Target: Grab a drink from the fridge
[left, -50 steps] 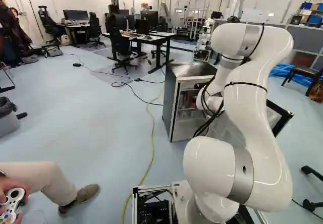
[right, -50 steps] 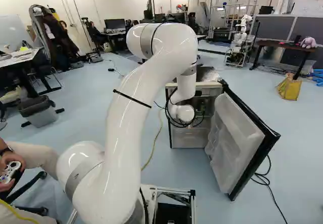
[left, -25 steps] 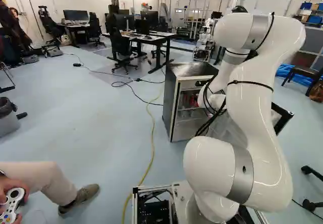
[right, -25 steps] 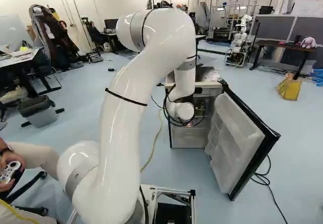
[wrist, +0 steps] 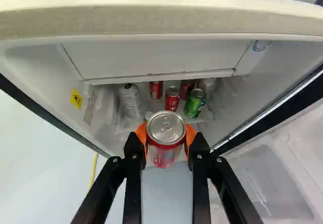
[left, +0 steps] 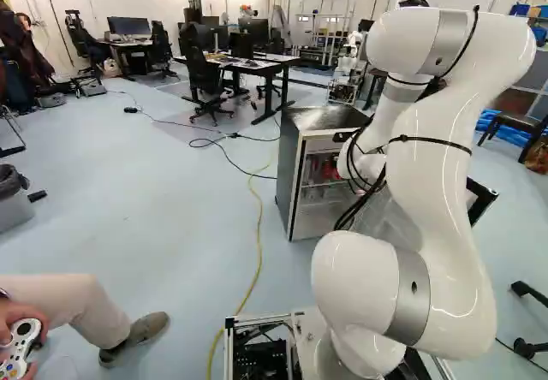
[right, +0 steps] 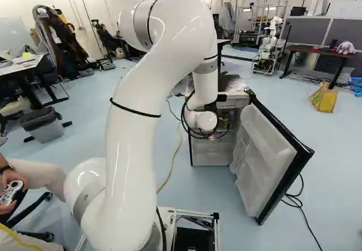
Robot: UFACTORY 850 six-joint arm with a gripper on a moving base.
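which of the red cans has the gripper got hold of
The nearest red can, clamped in the gripper between its orange pads; the other red cans are deeper in the fridge, clear of the fingers.

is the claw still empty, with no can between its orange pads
No, the claw is shut on a red can, with an orange pad pressed against each side of it.
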